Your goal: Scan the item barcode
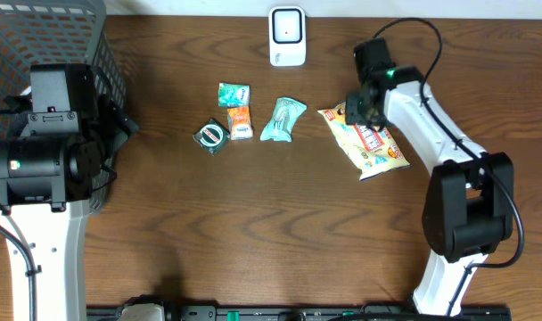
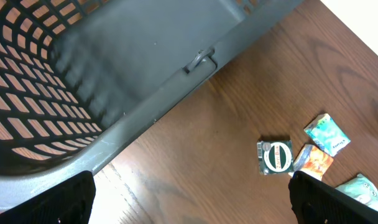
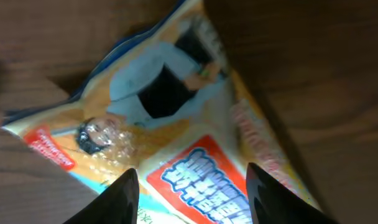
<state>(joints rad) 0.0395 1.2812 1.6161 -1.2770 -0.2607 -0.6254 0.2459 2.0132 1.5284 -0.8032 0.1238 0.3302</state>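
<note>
Right tool (image 1: 355,111): it sits low over the upper left end of the yellow snack bag (image 1: 378,147), on the right side of the table (image 1: 253,232).
Right tool, state: in the right wrist view (image 3: 192,174) the two fingers are spread, with the printed face of the bag (image 3: 176,124) filling the gap between them. I cannot tell whether either finger touches the bag.
Yellow snack bag: it lies flat on the table, slanting from upper left to lower right, with red and blue print showing. No barcode is visible on the side that faces up.
Scanner (image 1: 287,36): a white unit at the far edge of the table, well apart from the bag and up and to its left.
Left tool (image 2: 190,180): the fingers are spread wide with nothing between them, and the basket and small packets on the table show below.
Left arm: it is on the left side of the table, beside the basket (image 1: 39,36).
Basket, left wrist view (image 2: 176,81): the grey wall and mesh side fill the upper left of the frame.
Teal packet (image 1: 234,94): it lies in the middle of the table, just above the orange packet (image 1: 241,122).
Dark green packet (image 1: 211,135): it has a round label and lies just left of the orange packet.
Pale blue bag (image 1: 283,119): it lies between the orange packet and the yellow snack bag, touching neither.
</note>
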